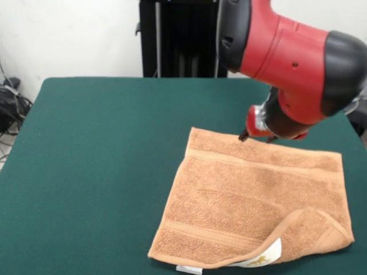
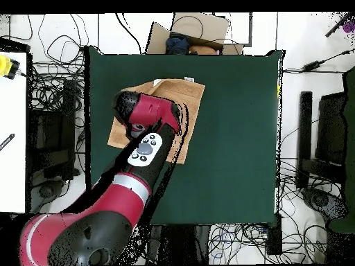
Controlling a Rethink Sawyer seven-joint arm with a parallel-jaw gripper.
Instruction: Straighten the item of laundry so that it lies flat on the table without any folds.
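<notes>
No legible text; towel tag [image 1: 261, 259] print unreadable.

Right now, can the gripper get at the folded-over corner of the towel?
Probably yes. The gripper sits at the far edge of the towel; the folded corner lies at the opposite edge, uncovered, with nothing between.
</notes>
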